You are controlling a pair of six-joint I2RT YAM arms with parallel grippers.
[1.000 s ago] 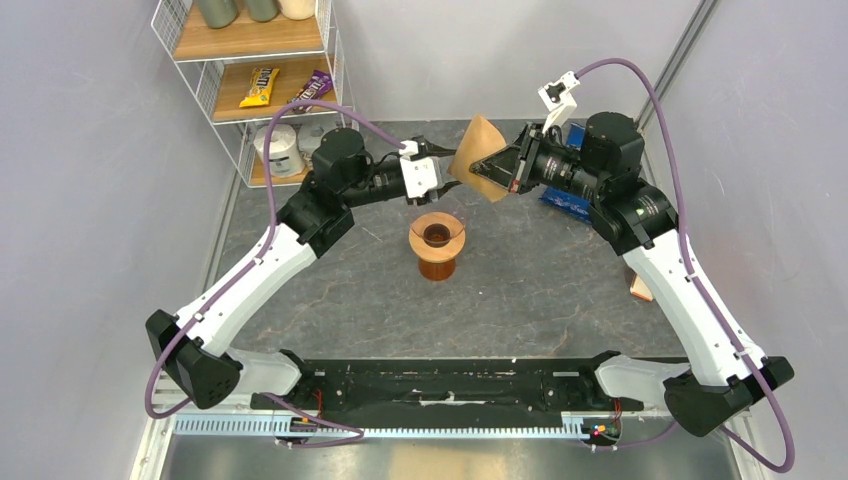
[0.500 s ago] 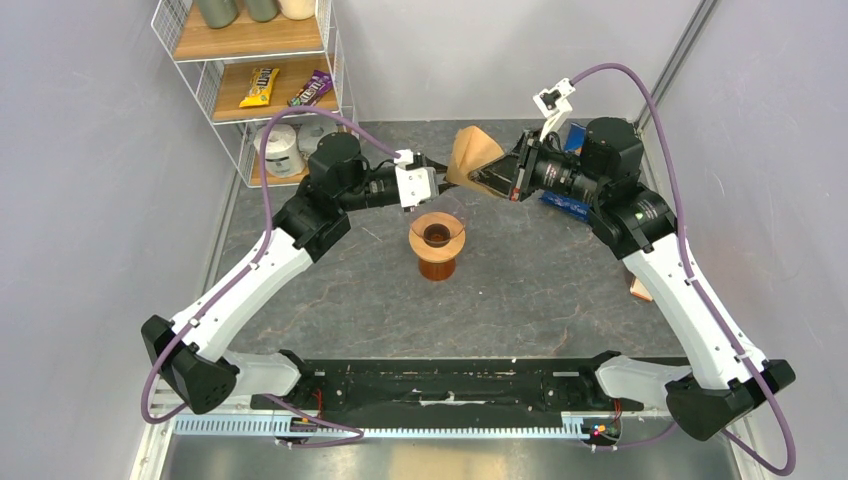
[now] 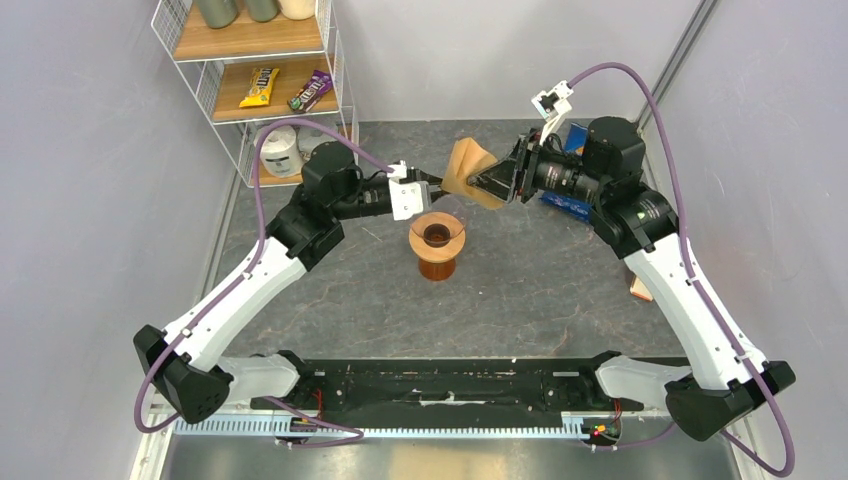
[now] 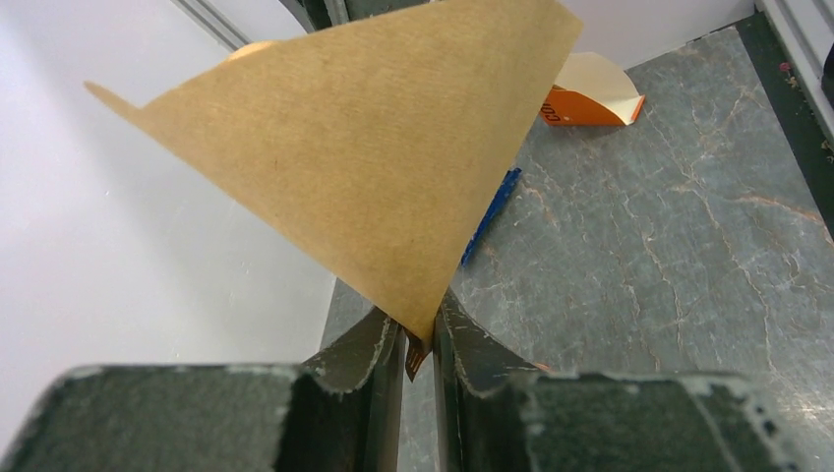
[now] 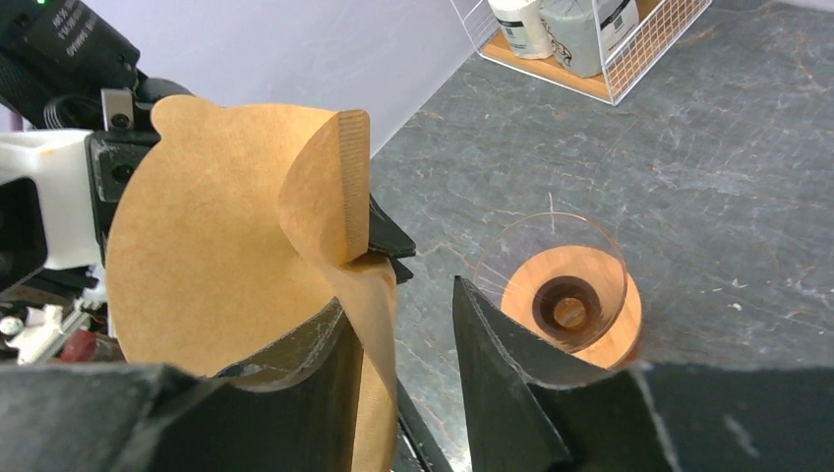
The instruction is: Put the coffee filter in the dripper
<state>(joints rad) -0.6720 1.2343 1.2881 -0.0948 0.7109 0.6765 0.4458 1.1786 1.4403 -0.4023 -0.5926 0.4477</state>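
Pinching the coffee filter (image 4: 364,167) by its tip between nearly closed left fingers (image 4: 356,366); holding right fingers (image 5: 504,366) parted, one touching the paper

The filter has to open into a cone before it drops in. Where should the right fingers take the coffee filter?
On one layer at the wide curved edge of the coffee filter, coming from the open end, opposite the left gripper, which pinches the tip. One layer curls away from the other there, leaving a gap that a finger could probably slip into.
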